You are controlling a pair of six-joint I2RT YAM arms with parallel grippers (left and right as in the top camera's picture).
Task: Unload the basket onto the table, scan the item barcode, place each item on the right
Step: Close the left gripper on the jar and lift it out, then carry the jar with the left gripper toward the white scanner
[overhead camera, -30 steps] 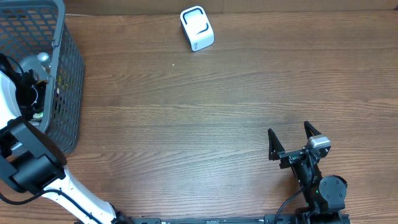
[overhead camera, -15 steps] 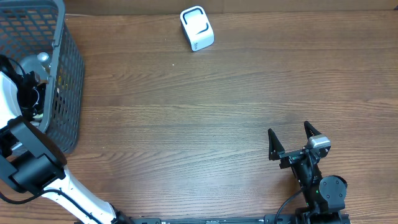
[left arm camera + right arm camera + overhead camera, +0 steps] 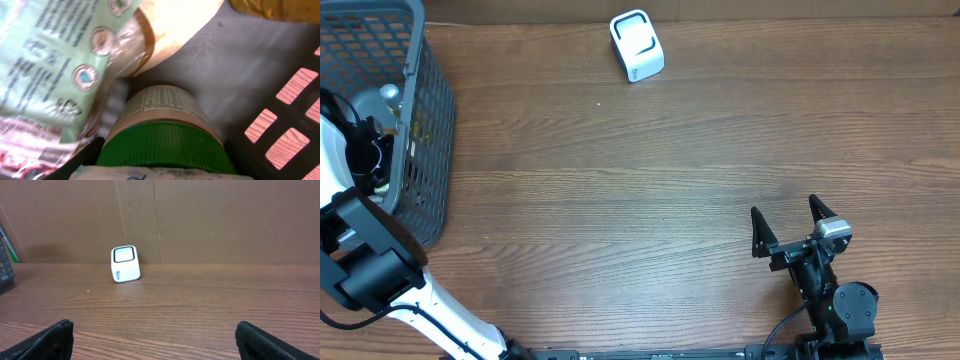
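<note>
At the left end of the bench (image 3: 620, 200), inside the grey mesh basket (image 3: 428, 120), our left gripper (image 3: 162, 167) straddles a green-lidded jar (image 3: 165, 112) beside a pale green snack packet (image 3: 55, 55); we cannot tell whether its jaws grip the lid. A white scanner (image 3: 637, 45) stands at the far edge. Rightward, our right gripper (image 3: 784, 208) has its jaws spread wide, empty

Lit evenly from above, with sharp detail and faint shadows on the wooden surface (image 3: 620, 200). Blurred up close in the left wrist view, with pale glare on the packet (image 3: 50, 65).
</note>
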